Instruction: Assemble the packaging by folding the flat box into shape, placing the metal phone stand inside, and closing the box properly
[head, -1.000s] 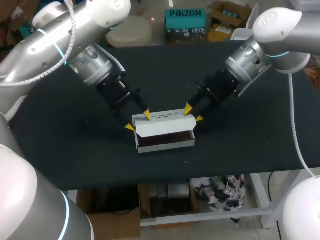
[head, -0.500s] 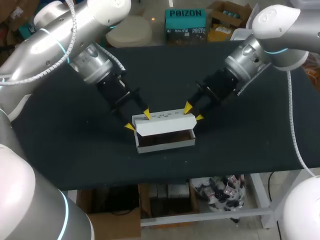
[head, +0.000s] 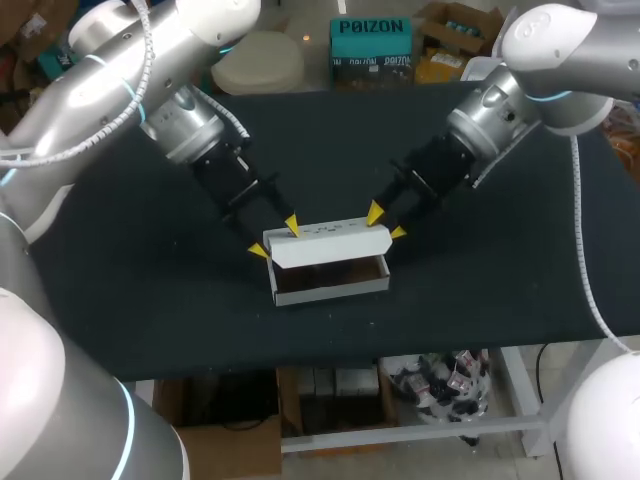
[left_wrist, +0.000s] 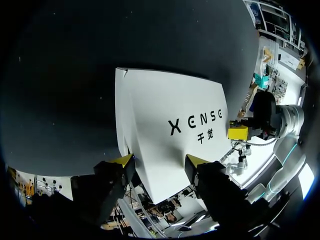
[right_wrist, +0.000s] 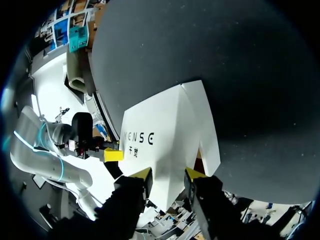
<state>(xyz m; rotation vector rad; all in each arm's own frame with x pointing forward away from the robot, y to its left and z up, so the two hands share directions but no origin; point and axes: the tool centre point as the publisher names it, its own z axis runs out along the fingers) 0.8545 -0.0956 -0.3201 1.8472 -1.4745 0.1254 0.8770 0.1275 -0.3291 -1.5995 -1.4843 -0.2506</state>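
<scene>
The left gripper (head: 275, 238) has its jaws spread wide over the left back corner of the white box (head: 330, 284), one yellow tip over the printed top of the lid, the other just off the end wall. The right gripper (head: 386, 224) is spread the same way over the right back corner. The lid (head: 325, 254) stands half raised, leaning forward over the opening. The inside is dark, and its contents cannot be made out. The box sits upright near the middle of the black table (head: 500, 290), towards its front edge.
</scene>
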